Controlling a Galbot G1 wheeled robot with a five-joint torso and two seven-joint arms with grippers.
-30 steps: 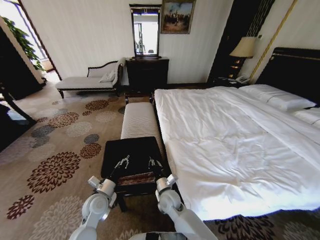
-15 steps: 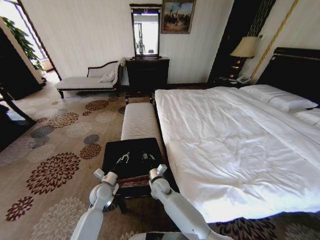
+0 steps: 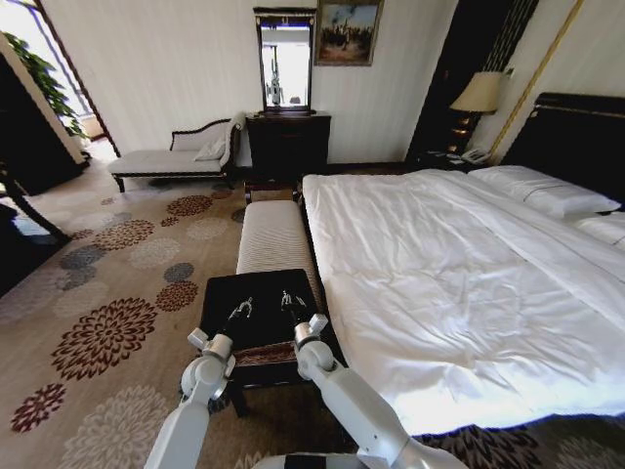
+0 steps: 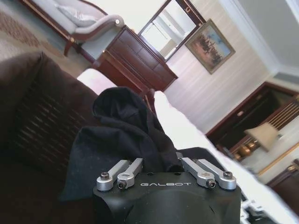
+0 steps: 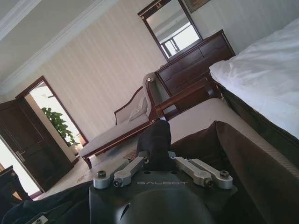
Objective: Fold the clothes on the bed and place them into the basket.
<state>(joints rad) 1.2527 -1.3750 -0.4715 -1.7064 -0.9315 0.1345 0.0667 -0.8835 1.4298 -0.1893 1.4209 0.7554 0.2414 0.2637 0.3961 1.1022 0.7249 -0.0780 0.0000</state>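
Two pincers are working over one basket (image 3: pixel 256 337), which is standing on the near end of a striped bench at the foot of the bed (image 3: pixel 459 293). The left pincer (image 3: pixel 241 311) and the right pincer (image 3: pixel 289 303) are hanging side by side above the basket's dark opening, near each other but apart. In the left wrist view, the left pincer (image 4: pixel 166 163) is loosening on a bunch of the black T-shirt (image 4: pixel 126 135), the cloth rising between its fingers (image 4: pixel 124 171) and draping down toward the basket's woven wall (image 4: pixel 42 126). In the right wrist view, the right pincer (image 5: pixel 159 158) is pinching another peak of the T-shirt (image 5: pixel 156 137), with the basket's lined rim (image 5: pixel 243 149) just past it.

Beyond the pincers, the striped bench (image 3: pixel 273 234) is running on from under the basket. Farther off, one chaise longue (image 3: pixel 181 156), one dark dresser (image 3: pixel 286 142) carrying one mirror (image 3: pixel 284 61), one painting (image 3: pixel 346 31) and one lamp (image 3: pixel 477 93) are lining the wall. On the bed two white pillows (image 3: pixel 552 191) are lying against the black headboard (image 3: pixel 576 132).

Compared with half a second earlier, both pincers are sitting lower and farther out over the basket, and the arms are stretching a little more.
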